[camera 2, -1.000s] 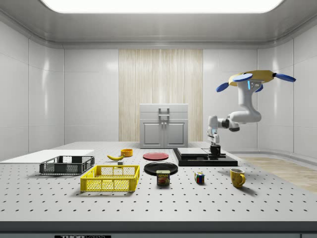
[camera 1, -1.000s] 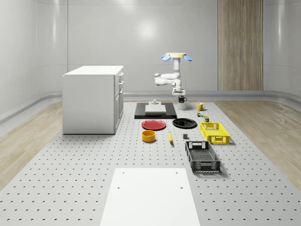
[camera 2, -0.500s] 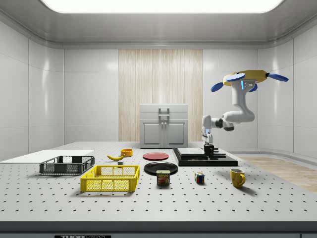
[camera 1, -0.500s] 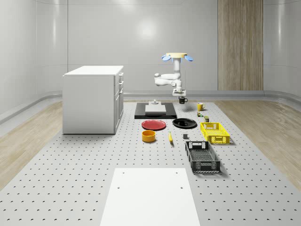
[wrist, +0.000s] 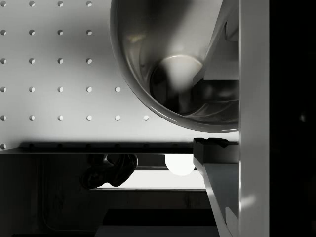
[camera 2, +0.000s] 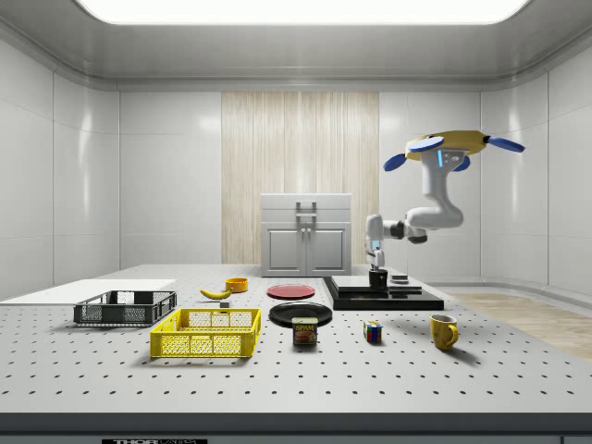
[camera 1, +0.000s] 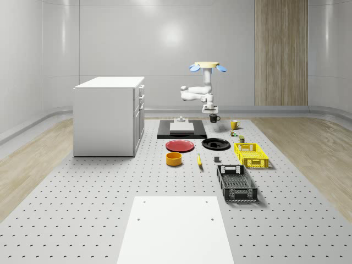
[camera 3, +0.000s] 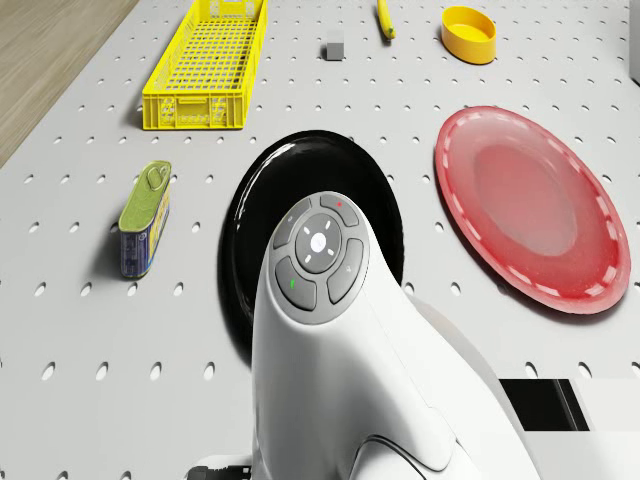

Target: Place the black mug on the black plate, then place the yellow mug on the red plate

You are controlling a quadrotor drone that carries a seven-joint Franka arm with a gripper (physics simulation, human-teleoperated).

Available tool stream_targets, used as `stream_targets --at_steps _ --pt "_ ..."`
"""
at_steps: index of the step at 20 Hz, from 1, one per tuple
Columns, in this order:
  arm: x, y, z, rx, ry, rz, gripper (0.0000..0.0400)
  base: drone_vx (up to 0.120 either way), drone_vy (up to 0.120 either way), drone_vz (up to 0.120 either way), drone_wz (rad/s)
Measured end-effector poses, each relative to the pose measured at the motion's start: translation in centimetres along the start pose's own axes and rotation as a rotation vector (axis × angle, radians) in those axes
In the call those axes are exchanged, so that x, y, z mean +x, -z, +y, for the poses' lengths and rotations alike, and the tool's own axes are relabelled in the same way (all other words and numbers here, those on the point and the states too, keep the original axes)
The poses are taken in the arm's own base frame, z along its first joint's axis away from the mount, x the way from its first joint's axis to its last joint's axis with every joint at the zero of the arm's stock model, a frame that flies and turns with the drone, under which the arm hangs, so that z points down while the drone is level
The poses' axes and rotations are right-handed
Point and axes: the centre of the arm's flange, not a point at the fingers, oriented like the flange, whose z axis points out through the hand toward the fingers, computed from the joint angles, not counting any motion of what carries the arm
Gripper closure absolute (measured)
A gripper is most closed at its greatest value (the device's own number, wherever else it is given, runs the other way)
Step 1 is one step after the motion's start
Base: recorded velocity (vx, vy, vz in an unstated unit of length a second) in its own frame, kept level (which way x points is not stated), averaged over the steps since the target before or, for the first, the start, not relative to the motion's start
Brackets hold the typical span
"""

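The drone [camera 1: 207,66] hovers over the far part of the table, behind the black plate [camera 1: 216,144]. Its arm reaches down, and the gripper [camera 1: 213,112] is shut on the black mug [camera 1: 214,117], which hangs in the air above the table. In the side view the black mug [camera 2: 377,277] hangs to the right of the black plate [camera 2: 300,314], under the gripper [camera 2: 376,264]. In the wrist view a finger [wrist: 221,47] sits inside the black mug [wrist: 163,74]. The yellow mug [camera 1: 234,124] stands on the table to the right. The red plate [camera 1: 180,146] lies left of the black plate.
A black slab [camera 1: 181,130] with a white block lies behind the plates. A white cabinet [camera 1: 110,115] stands at the left. A yellow basket [camera 1: 251,154], black basket [camera 1: 236,182], yellow bowl [camera 1: 174,159], banana [camera 1: 199,160], can [camera 3: 143,215] and colour cube [camera 2: 372,331] lie about.
The drone, arm and held black mug have shifted toward the side view's left, nearer the black plate. The mug has stayed in the gripper throughout.
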Motion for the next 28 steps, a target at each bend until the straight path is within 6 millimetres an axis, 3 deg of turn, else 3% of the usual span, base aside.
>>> stream_targets --at_steps 28 --pt "0.00 0.00 0.00 0.000 0.000 0.000 0.0300 0.120 -0.007 0.000 0.000"
